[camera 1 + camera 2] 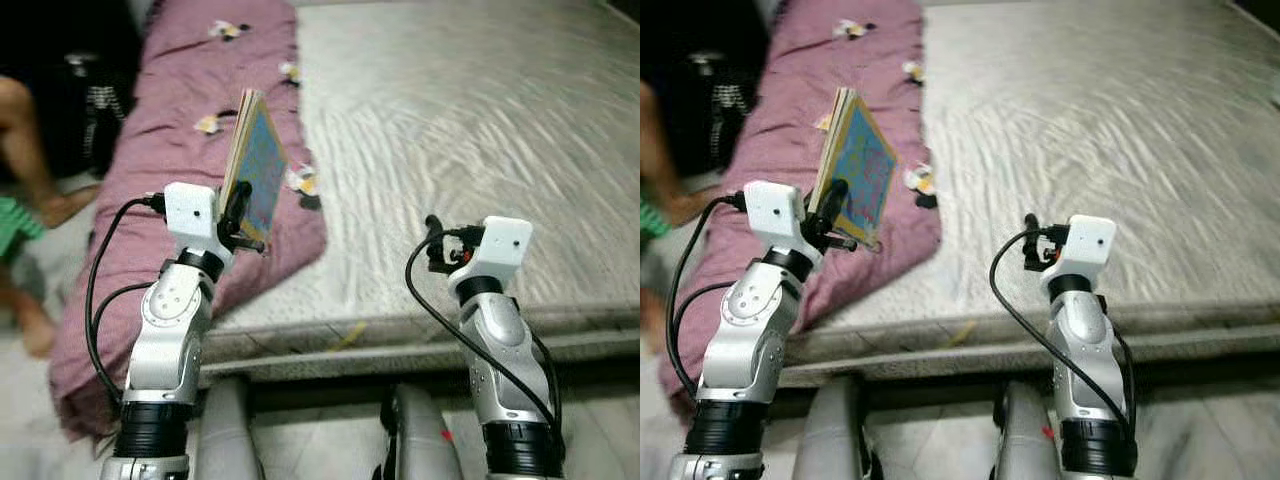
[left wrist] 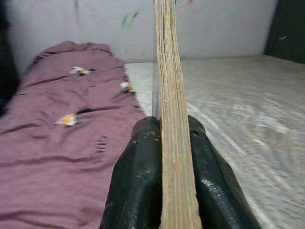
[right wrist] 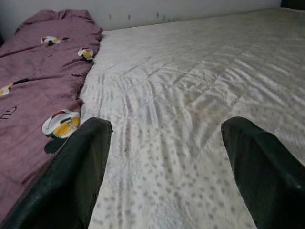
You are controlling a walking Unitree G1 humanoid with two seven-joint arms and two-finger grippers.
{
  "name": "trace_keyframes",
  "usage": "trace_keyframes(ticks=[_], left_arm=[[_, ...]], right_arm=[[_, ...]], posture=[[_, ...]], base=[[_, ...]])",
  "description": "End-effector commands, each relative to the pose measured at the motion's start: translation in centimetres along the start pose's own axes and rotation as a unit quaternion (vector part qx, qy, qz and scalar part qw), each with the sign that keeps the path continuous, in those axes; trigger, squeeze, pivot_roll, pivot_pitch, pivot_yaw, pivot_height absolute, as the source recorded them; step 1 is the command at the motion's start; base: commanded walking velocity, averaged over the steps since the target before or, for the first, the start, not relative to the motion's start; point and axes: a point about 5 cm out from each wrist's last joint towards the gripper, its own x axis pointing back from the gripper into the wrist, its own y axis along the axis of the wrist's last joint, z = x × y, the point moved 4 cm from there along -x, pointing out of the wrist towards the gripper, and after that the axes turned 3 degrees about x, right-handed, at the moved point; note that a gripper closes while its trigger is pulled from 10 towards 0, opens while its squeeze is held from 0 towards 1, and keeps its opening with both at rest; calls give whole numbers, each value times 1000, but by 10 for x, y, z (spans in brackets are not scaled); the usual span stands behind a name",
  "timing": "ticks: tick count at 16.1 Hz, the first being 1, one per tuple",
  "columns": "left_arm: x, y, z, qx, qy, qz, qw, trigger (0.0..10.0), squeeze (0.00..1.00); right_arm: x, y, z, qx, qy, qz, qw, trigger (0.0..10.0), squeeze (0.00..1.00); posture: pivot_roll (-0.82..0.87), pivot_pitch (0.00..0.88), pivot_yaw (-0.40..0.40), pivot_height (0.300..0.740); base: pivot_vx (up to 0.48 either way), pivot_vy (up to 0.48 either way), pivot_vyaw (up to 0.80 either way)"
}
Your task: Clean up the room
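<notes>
My left gripper (image 1: 240,205) is shut on a thin book (image 1: 257,160) with a blue cover, held upright on its edge above the purple blanket (image 1: 190,130). In the left wrist view the book's page edges (image 2: 172,124) stand clamped between both black fingers (image 2: 138,181). My right gripper (image 1: 432,245) hovers over the near part of the white mattress (image 1: 480,130). Its fingers (image 3: 78,171) are spread wide with nothing between them.
The purple blanket with small bird prints lies along the bed's left side and hangs over the edge. A person's bare legs (image 1: 30,160) are at the far left, beside a dark stand (image 1: 95,95). The bed's front edge (image 1: 400,335) runs beneath my arms.
</notes>
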Motion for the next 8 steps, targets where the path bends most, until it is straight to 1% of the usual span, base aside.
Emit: trace_keyframes(ticks=[1, 2, 3, 5, 6, 8], left_arm=[[-1, 13, 5, -18, 8, -25, 999, 10000, 0], [-1, 13, 5, -17, 9, -24, 1000, 10000, 0], [-2, 13, 5, -17, 8, -23, 1000, 10000, 0], [-3, 13, 5, -16, 7, -22, 1000, 10000, 0], [-3, 13, 1, -16, -2, -22, 1000, 10000, 0], [-3, 11, -3, -30, -7, -17, 999, 10000, 0]], right_arm=[[-1, -1, 3, 8, 7, 2, 1000, 10000, 0], [0, 2, 2, 2, 8, -8, 1000, 10000, 0], [-1, 5, -4, 11, -10, -16, 1000, 10000, 0], [-3, 6, -13, 23, -38, -15, 999, 10000, 0], [-2, 4, -18, 36, -52, -11, 998, 10000, 0], [0, 1, -20, 36, -57, -6, 998, 10000, 0]], posture=[[9, 0, 36, 658], [10, 0, 35, 658], [10, 0, 36, 672], [9, 0, 36, 692], [9, 0, 35, 707], [10, 0, 34, 732]], base=[[0, 0, 0], [0, 0, 0], [0, 0, 0], [0, 0, 0], [0, 0, 0], [0, 0, 0]])
